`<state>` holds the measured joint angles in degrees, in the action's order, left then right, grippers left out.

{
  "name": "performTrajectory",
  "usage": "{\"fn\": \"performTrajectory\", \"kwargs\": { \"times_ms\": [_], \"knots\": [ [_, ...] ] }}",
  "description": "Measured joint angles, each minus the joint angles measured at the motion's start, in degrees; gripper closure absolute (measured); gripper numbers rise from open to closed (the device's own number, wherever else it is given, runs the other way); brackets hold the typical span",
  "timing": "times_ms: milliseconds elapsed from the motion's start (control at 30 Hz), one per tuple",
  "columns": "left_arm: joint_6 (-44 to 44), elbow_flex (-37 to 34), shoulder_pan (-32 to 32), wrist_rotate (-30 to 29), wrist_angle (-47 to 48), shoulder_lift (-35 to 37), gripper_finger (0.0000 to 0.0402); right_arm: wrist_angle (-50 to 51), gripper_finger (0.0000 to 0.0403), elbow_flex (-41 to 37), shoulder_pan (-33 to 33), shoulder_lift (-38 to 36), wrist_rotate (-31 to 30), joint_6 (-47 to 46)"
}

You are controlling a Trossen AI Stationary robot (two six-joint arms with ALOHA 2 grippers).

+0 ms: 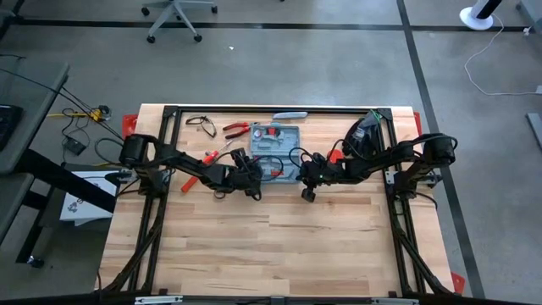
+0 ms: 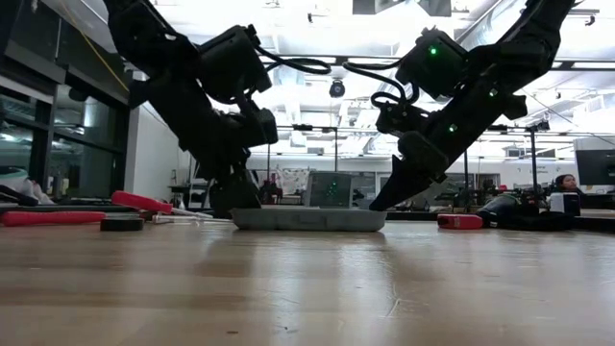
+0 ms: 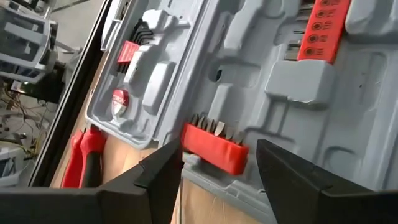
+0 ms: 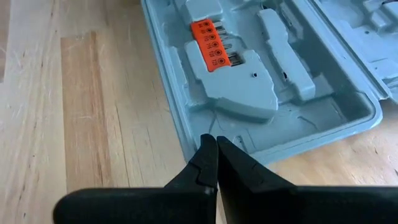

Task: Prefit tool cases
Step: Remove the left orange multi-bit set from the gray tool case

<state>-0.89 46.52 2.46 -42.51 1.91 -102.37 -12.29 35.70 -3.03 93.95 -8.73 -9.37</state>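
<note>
1. Tool case (image 1: 276, 151) lies open in the upper centre of the high view, on the wooden table (image 1: 271, 246), between the two grippers. Moulded grey tray faces up; most slots look unfilled.
2. Red bit holder (image 3: 214, 147) sits at the case's near rim in the left wrist view, apparently not pressed home in its slot. Risk: it tips off the rim onto the table if nudged.
3. Left gripper (image 3: 217, 177) hovers just over that holder, fingers apart, clamped on nothing. Risk: a descent off-centre would push the holder sideways instead of seating it.
4. Right gripper (image 4: 216, 163) has its fingers together, tips at or just beside the case's edge at lower centre of the right wrist view; contact cannot be confirmed. Risk: if it is bracing the case and slips, the light case slides on the smooth wood.
5. Orange bit strip (image 4: 214, 43) already sits in the tray; jolting the case could unseat it.
6. Red-handled pliers (image 1: 236, 130) and other loose tools lie beyond the case at upper left; a wide left-arm sweep could scatter them.
</note>
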Motion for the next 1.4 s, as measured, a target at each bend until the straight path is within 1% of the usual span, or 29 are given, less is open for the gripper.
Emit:
{"fn": "performTrajectory", "kwargs": {
  "times_ms": [433, 500, 600, 700, 800, 933, 1000, 1200, 1400],
  "knots": [
    [0.45, 0.02, -3.2, 0.28, 0.71, 0.04, 0.0208, 0.13, 0.0403, 0.07, -0.02, 0.0, -0.26, 0.0],
    [-0.33, 0.0, -3.36, -0.69, 0.69, 0.0, 0.0208, 0.15, 0.0403, 0.07, 0.0, -0.02, -0.91, -0.02],
    [-2.41, -0.09, -3.38, -3.98, 0.68, -0.02, 0.0208, 0.21, 0.0403, 0.07, -0.02, -0.02, -1.74, 0.0],
    [-2.91, -0.1, -3.44, -4.63, -0.12, -0.02, 0.0209, 0.38, 0.0403, 0.07, -0.02, -0.04, -1.75, 0.0],
    [-2.92, -0.13, -3.41, -2.97, -0.84, -0.02, 0.0209, 0.39, 0.0403, 0.07, -0.02, -0.04, -1.77, 0.0],
    [-2.01, -0.13, -3.35, 3.42, -1.77, 0.0, 0.0209, 0.42, 0.0403, 0.07, -0.02, -0.04, -1.77, 0.0],
    [-2.0, -0.09, -3.35, 5.61, -2.15, 0.04, 0.0209, 0.42, 0.0403, 0.07, -0.02, -0.04, -1.77, 0.0],
    [-2.09, -0.09, -3.82, 5.96, -2.38, 0.04, 0.0209, 0.42, 0.0403, 0.07, -0.02, -0.04, -1.75, 0.0],
    [-3.38, -0.09, -5.95, 6.07, -2.17, 0.0, 0.0209, 0.39, 0.0403, 0.04, -0.02, -0.04, -1.75, 0.0]
  ]
}}
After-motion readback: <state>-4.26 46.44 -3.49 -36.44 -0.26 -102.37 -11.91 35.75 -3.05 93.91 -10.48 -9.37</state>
